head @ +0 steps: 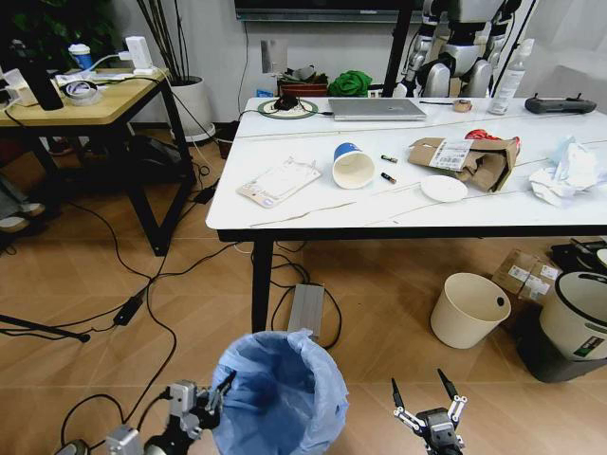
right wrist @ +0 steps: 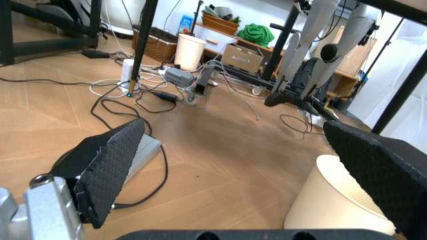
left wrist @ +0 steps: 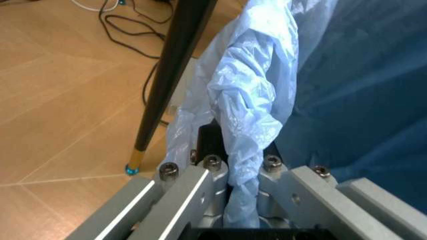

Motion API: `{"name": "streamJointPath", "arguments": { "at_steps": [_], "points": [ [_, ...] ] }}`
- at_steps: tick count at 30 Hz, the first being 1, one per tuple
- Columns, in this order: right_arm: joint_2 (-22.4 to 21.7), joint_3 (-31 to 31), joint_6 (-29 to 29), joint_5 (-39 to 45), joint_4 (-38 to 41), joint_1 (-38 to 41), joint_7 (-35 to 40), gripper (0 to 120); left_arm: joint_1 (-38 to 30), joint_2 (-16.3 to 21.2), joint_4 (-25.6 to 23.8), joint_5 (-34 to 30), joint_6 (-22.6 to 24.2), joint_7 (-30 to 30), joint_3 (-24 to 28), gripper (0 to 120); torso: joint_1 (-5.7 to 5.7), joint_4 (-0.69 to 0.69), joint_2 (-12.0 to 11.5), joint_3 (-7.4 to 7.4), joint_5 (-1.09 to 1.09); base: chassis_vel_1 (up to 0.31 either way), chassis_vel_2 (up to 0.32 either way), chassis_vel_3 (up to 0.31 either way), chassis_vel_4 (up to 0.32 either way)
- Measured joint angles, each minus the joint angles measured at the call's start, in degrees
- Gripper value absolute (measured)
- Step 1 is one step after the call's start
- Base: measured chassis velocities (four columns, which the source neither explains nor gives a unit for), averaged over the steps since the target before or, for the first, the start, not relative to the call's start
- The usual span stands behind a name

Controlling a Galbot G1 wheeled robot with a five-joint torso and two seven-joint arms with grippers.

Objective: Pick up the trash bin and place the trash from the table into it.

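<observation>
Even indoor light, perhaps blurred close-ups.

Left gripper jaws clamped on trash bin bag rim, black table leg beside

floor open ahead | table leg, cream bucket obstruct

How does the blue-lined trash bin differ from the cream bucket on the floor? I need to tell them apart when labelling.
The trash bin is lined with a crinkly light-blue bag overhanging its rim; the cream bucket is unlined. The left gripper is clamped on the trash bin's bagged rim; nothing touches the cream bucket, and the open right gripper is apart from it. The trash bin is nearer the robot, the cream bucket nearer the table. Both are small, round and open-topped.
</observation>
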Motion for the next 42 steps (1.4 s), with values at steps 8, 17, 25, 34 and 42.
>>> {"name": "streamJointPath", "arguments": {
  "at_steps": [8, 17, 25, 34, 42],
  "points": [
    [0.0, 0.12, -0.07, 0.0, -0.24, 0.09, 0.07, 100, -0.54, 0.01, -0.61, 1.36, 0.64, 0.42, 0.13, 0, 0.01, 0.0, 0.03, 0.02, 0.01, 0.0, 0.0, 0.0, 0.0],
    [0.0, 0.18, -0.34, 0.0, -0.05, 0.16, 0.07, 100, -0.48, -0.37, -0.77, 1.36, 0.65, 1.39, 1.27, 0, 0.55, 0.0, 1.36, 0.79, 0.0, 0.0, 0.0, 0.0, 0.0],
    [0.0, 0.19, -0.44, 0.0, 0.19, 0.07, 0.07, 100, -0.21, -0.55, -1.07, 1.69, 0.62, 1.95, 0.93, 0, 1.17, 0.0, 3.25, 2.05, 0.01, 0.0, 0.0, 0.0, 0.0],
    [0.0, 0.19, -0.63, 0.0, 0.76, -0.12, 0.07, 100, 0.85, -0.92, -1.19, 1.79, 0.42, 2.55, 0.55, 0, 2.16, 0.0, 5.91, 3.74, 0.0, 0.0, 0.0, 0.0, 0.0],
    [0.0, 0.45, -0.63, 0.33, 1.28, -0.29, 0.15, 100, 1.78, -1.0, -1.92, 0.76, 0.75, 2.16, 0.31, 0, 2.98, 0.0, 7.96, 4.95, 0.0, 0.0, 0.0, 0.0, 0.0]
  ]
}}
